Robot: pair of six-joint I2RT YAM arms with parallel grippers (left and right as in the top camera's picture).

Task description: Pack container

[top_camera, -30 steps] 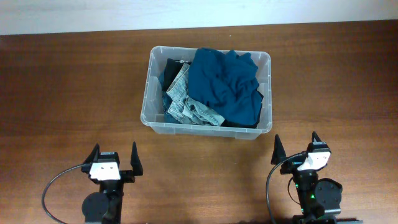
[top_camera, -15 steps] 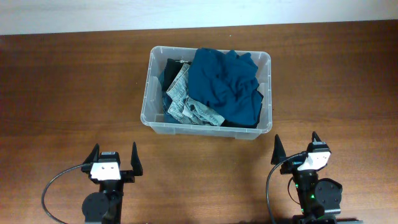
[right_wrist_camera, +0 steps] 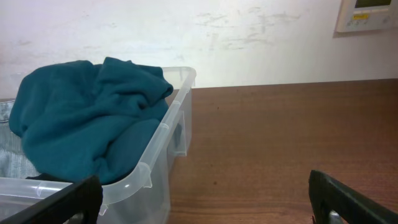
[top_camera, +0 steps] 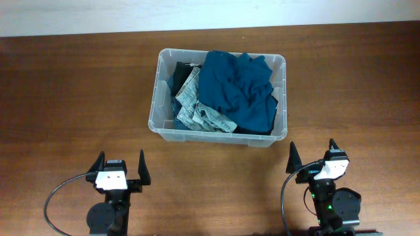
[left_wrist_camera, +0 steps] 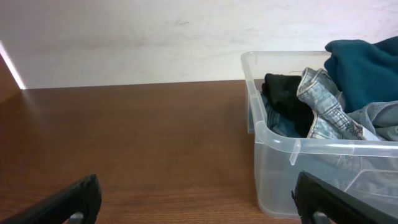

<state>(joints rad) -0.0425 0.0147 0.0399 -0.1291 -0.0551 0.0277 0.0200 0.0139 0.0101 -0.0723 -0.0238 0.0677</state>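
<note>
We see the container sitting upright on the brown tabletop, open mouth facing up, no lid on it. It is at the far middle of the tabletop, closer to the white wall than to the arms. Its long axis runs left-right, roughly parallel to the far tabletop edge, skewed slightly so that its right end sits a bit nearer the arms. The short sides face left and right.

Inside, a teal garment fills the right and centre and bulges above the rim. A light denim piece lies in the left half. A black garment is tucked in the far-left corner, touching the denim.

The left tool is low near the front-left edge, its jaws spread wide with nothing between them, well apart from the container. The right tool is near the front right, also spread and empty, in front of the container's right corner without touching it. A black cable loops beside the left arm.

In the left wrist view the container's left end shows ahead to the right. In the right wrist view its right end shows to the left, and a white wall panel sits top right.
</note>
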